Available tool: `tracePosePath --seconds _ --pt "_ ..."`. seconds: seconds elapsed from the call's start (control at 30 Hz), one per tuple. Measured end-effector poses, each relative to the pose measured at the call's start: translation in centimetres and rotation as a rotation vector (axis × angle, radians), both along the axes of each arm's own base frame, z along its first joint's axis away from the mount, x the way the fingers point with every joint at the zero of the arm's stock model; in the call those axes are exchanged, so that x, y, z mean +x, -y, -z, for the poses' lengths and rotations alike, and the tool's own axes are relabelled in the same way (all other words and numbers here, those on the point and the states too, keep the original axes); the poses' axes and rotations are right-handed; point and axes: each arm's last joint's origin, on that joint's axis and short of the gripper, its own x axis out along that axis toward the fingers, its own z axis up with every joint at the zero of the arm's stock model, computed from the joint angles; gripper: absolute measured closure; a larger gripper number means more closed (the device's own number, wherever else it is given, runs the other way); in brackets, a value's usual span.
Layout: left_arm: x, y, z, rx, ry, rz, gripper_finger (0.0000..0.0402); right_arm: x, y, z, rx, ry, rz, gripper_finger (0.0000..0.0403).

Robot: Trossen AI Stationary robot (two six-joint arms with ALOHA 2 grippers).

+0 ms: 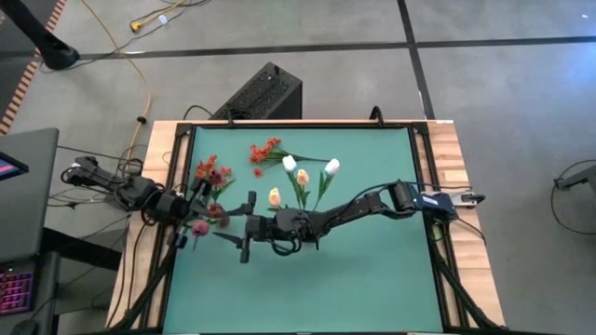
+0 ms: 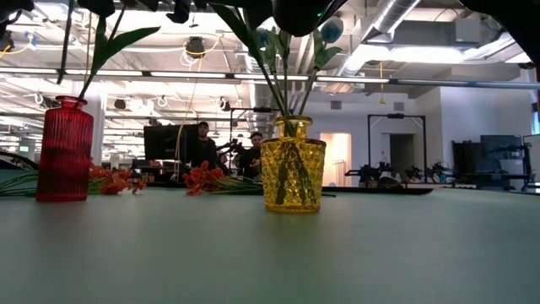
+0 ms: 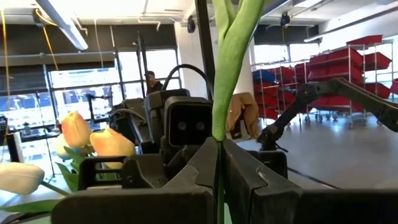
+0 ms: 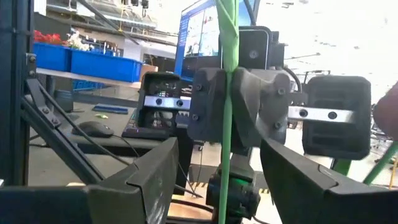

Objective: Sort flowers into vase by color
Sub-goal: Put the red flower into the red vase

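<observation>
My left gripper point(image 3: 219, 180) is shut on a green flower stem point(image 3: 227, 68) with a long leaf; its blossom shows in the high view. My right gripper point(image 4: 221, 180) faces it, open, one finger on either side of the same stem point(image 4: 227, 93), touching nothing. In the high view the two grippers meet at the mat's left, left gripper point(image 1: 191, 207) and right gripper point(image 1: 239, 237). A yellow glass vase point(image 2: 293, 165) holds white and peach tulips point(image 1: 302, 177). A red ribbed vase point(image 2: 64, 149) holds maroon buds point(image 1: 212, 172). My left gripper pinches the green stem point(image 3: 219, 144) between its two fingers, just below where the leaf splits off. The fingers come roughly level from the table's left and lie across the stem. The stem stands upright above the fingers; its lower part hangs below them.
Red-orange blossoms point(image 1: 265, 152) lie on the green mat toward the far edge. A black box point(image 1: 264, 91) stands on the floor beyond the table. The right arm point(image 1: 372, 203) stretches across the middle. The mat's near half point(image 1: 326, 288) is bare. People point(image 2: 202, 139) sit in the room behind.
</observation>
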Motion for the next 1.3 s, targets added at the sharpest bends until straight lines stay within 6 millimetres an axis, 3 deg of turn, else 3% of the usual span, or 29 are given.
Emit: tracePosePath --seconds 0.17,0.3,0.83,1.07,1.3 --pt "0.8 0.3 0.2 0.007 -0.019 0.000 0.0401 0.0 0.0 0.1 -0.004 -0.014 0.011 0.0153" --pt "1.1 0.4 0.1 0.019 -0.001 -0.006 0.0401 0.1 -0.1 0.2 -0.008 -0.034 0.014 0.0181" --pt "1.0 0.6 0.1 -0.013 -0.006 0.054 0.0401 -0.2 -1.4 0.7 -0.012 -0.080 0.036 0.0382" --pt "1.0 0.6 0.1 -0.065 -0.028 0.081 0.0392 -0.4 -2.7 0.5 -0.014 -0.117 0.121 0.0380" --pt "1.1 0.8 0.8 -0.061 -0.108 0.133 0.0342 -0.1 -3.7 -0.2 -0.035 -0.257 0.140 0.0384"
